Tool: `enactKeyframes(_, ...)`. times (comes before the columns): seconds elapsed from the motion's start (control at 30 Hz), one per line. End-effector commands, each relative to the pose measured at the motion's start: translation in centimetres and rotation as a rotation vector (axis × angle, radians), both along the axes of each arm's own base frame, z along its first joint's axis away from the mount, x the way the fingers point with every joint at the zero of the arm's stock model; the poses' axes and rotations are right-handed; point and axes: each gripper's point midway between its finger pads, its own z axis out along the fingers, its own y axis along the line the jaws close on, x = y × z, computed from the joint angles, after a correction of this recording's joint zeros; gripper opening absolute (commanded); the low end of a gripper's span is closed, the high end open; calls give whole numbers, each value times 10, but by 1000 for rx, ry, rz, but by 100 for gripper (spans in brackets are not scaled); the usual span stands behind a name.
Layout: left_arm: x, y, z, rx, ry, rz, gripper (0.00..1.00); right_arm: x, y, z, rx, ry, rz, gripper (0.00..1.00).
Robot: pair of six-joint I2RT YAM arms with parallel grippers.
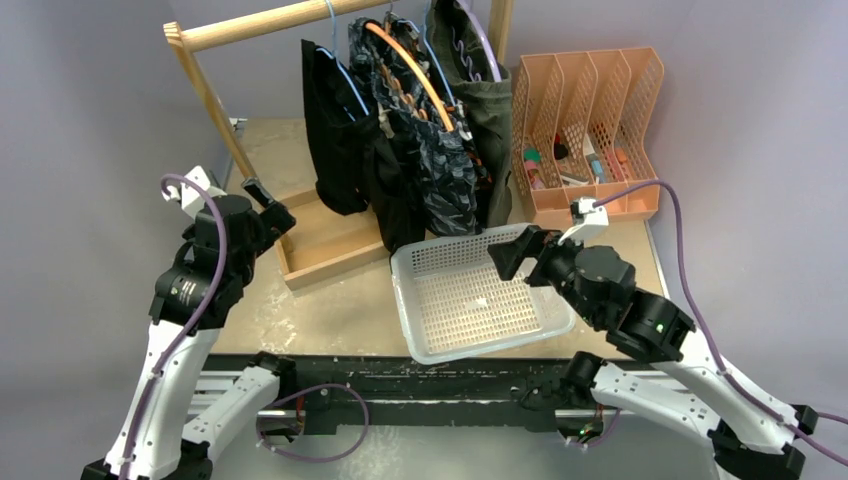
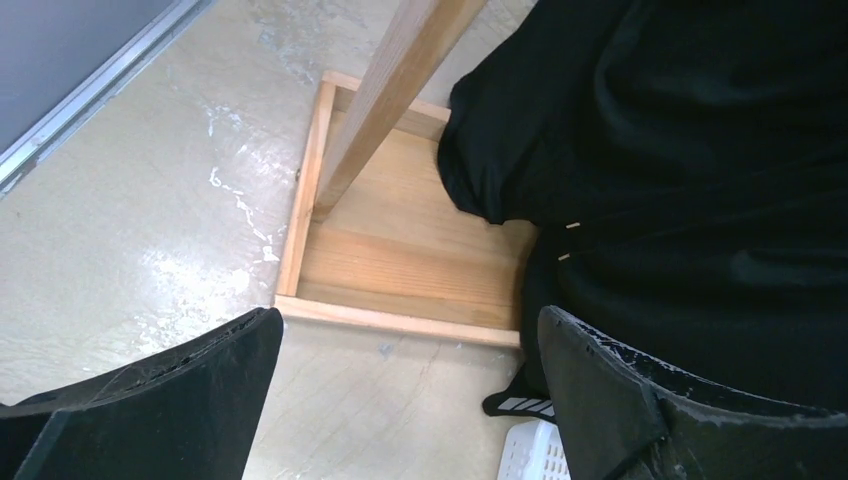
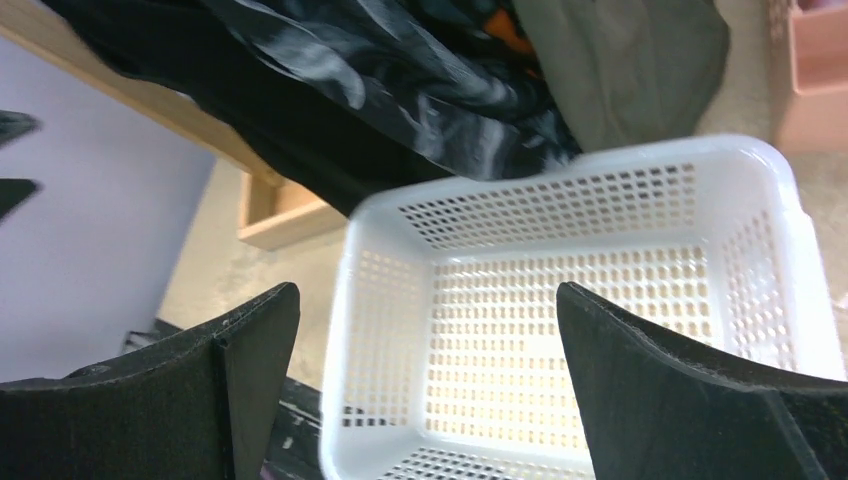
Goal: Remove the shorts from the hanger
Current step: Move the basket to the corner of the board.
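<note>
Several pairs of shorts hang on hangers from a wooden rail (image 1: 270,22): plain black (image 1: 335,130), dark wavy-patterned (image 1: 440,165), an orange-patterned pair (image 1: 408,80) mostly hidden between them, and olive green (image 1: 490,110). My left gripper (image 1: 268,205) is open and empty, just left of the black shorts (image 2: 680,150) and above the rack's wooden base (image 2: 400,250). My right gripper (image 1: 512,250) is open and empty over the white basket (image 1: 445,345), below the hanging shorts. The wavy pair (image 3: 400,70) and the olive pair (image 3: 620,60) show in the right wrist view.
The white basket (image 3: 345,330) lies in front of the rack. A peach file organizer (image 1: 640,100) with small items stands at the back right. The rack's slanted wooden post (image 2: 390,90) is close to my left gripper.
</note>
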Motion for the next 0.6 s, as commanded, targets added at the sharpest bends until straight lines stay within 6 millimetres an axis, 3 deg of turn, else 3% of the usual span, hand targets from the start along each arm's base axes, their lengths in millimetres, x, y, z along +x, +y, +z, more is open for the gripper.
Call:
enactKeyframes(0.0, -6, 17, 21, -7, -79, 94, 100, 13, -15, -21, -83, 25, -112, 99)
enactKeyframes(0.1, -9, 28, 30, -51, -151, 190, 100, 22, -2, -18, -128, -26, -67, 100)
enactKeyframes(0.2, -8, 18, 29, -72, -179, 120, 100, 28, 11, -33, -149, 35, -68, 99)
enactKeyframes(0.33, 7, -20, 22, -163, -259, -71, 100, 17, 53, -77, -143, 142, 116, 100)
enactKeyframes(0.4, 15, -36, 7, -220, -237, -118, 99, 13, 55, -110, -119, 265, 96, 100)
enactKeyframes(0.5, 25, -61, -21, -281, -150, -205, 98, 12, 61, -132, -72, 338, 127, 100)
enactKeyframes(0.57, 31, -87, -35, -329, -114, -321, 98, 21, 53, -142, -54, 365, 122, 99)
